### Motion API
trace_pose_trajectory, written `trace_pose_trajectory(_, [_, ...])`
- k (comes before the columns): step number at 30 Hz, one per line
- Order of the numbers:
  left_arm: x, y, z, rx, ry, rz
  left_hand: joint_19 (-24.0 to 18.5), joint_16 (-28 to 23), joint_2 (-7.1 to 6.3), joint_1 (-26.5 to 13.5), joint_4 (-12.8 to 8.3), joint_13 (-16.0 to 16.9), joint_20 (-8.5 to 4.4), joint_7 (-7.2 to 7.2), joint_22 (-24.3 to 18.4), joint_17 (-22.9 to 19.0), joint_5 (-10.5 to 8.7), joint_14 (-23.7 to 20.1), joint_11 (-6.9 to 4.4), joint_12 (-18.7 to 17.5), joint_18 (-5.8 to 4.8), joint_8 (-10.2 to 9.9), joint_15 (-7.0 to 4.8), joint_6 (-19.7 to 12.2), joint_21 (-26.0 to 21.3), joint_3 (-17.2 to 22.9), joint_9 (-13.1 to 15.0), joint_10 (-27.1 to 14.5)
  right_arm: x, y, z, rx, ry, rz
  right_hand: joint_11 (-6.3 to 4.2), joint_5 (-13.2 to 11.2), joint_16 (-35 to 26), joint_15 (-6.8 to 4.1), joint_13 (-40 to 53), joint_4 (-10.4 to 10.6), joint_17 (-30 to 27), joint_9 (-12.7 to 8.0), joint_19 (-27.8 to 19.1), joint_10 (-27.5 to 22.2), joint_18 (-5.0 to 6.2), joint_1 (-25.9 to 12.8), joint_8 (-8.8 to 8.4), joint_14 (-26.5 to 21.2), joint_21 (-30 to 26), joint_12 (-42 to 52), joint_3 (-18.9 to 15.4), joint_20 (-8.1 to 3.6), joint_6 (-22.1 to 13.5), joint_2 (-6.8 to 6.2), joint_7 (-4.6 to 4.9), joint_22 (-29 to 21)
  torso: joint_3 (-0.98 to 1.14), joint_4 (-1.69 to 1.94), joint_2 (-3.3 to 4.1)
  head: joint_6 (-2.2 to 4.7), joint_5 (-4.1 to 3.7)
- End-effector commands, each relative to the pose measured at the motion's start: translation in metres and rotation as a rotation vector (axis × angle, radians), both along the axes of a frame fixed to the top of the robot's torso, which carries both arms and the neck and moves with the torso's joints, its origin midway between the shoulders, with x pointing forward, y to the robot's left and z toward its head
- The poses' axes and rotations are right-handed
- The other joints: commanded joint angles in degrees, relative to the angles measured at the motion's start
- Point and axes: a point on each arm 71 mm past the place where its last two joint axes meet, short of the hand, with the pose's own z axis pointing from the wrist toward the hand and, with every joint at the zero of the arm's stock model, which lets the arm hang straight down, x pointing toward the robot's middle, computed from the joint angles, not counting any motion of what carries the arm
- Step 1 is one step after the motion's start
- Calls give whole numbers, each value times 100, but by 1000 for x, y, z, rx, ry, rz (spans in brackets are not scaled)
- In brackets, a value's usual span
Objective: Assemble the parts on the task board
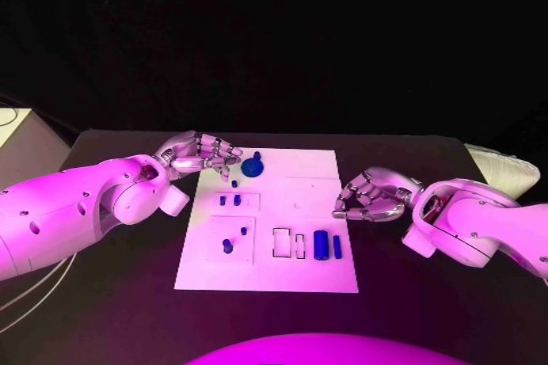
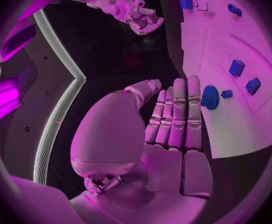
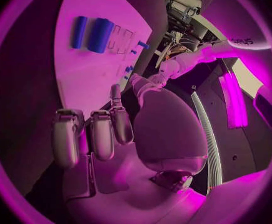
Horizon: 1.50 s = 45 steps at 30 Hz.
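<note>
Disc-shaped blue plastic part point(image 1: 253, 168) looked light, rigid, slick, best pinched at rim; left hand point(image 1: 202, 154) empty, fingers partly curled beside it.

Only readable text: a short dark wordmark, approx. "arpus", first letters cut off, printed on the white curved arm casing point(image 3: 248, 41) at upper right of the right wrist view. No other labels, nos. or signs legible anywhere.

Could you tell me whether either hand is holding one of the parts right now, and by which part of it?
Nothing is held. The left hand has its fingers partly curled beside the round blue part; the right hand is curled on nothing.
</note>
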Motion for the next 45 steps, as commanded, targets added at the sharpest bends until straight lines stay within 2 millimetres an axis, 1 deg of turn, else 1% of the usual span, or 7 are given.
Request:
trace_pose_trajectory(1, [-2, -2, 1, -26, -14, -1, -40, -27, 18, 21, 18, 9, 7, 32, 6, 8, 5, -10, -1, -29, 80, 21, 19, -6, 30, -15, -9, -34, -9, -3, -8, -196, -6, 2, -6, 39, 116, -15, 900, 70, 691, 53, 439, 212, -85, -113, 80, 447, 70, 205, -231, -32, -15, 46, -57, 1040, -5, -14, -14, -30, -67])
trace_pose_trajectory(3, [-2, -2, 1, -27, -14, -2, -40, -27, 18, 21, 18, 9, 7, 32, 6, 8, 5, -10, -1, -29, 80, 21, 19, -6, 30, -15, -9, -34, -11, -3, -9, -221, -18, -1, -11, 55, 144, -18, 982, 71, 769, 65, 446, 263, -91, -147, 100, 459, 89, 260, -323, -35, -19, 66, -61, 1062, -7, -14, -22, -41, -84])
trace_pose_trajectory(7, [-4, -4, 0, -31, -12, -7, -40, -26, 18, 20, 19, 9, 8, 32, 6, 9, 5, -9, -1, -29, 80, 21, 19, -7, 30, -15, -10, -34, -15, 0, -14, -269, -39, -7, -14, 394, 160, -19, 1009, 64, 813, 89, 450, 268, -94, -69, 139, 459, 100, 267, -556, -41, -55, 112, -64, 1078, -20, 8, -34, -65, -106])
trace_pose_trajectory(9, [-5, -4, 0, -32, -12, -10, -40, -26, 18, 20, 19, 9, 8, 32, 6, 9, 5, -9, -1, -29, 80, 21, 19, -7, 30, -15, -10, -34, -17, 3, -17, -288, -49, -4, -12, 411, 166, -18, 1033, 68, 834, 91, 454, 284, -98, -69, 141, 463, 111, 282, -595, -41, -62, 104, -63, 1090, -29, 13, -31, -84, -112])
trace_pose_trajectory(18, [-8, -8, 1, -43, -11, -22, -40, -25, 18, 17, 21, 9, 8, 32, 6, 11, 6, -7, -1, -30, 81, 21, 18, -9, 31, -16, -12, -35, -21, 25, -34, -340, -71, 19, -11, 421, 194, -15, 1067, 81, 922, 95, 471, 304, -111, -129, 160, 479, 158, 298, -829, -40, -75, 154, -62, 1142, -33, 38, -19, -159, -177])
trace_pose_trajectory(22, [-9, -8, 1, -44, -10, -22, -40, -25, 18, 17, 21, 9, 8, 32, 6, 11, 6, -7, -1, -30, 81, 21, 18, -9, 31, -16, -12, -35, -21, 31, -40, -357, -59, 20, -7, 463, 193, -12, 1047, 82, 923, 88, 471, 286, -111, -150, 156, 477, 157, 277, -941, -38, -102, 218, -57, 1143, -27, 28, -8, -173, -181])
trace_pose_trajectory(45, [-10, -5, 1, -40, 1, -23, -40, -23, 19, 13, 26, 8, 9, 37, 7, 15, 7, -5, 1, -34, 82, 18, 19, -19, 32, -15, -18, -41, -22, 59, -54, -368, -8, 45, -14, 445, 200, -15, 1059, 94, 968, 90, 478, 284, -116, -505, 224, 484, 175, 254, -1644, -37, -106, 445, -69, 1171, -41, 83, -8, -245, -210])
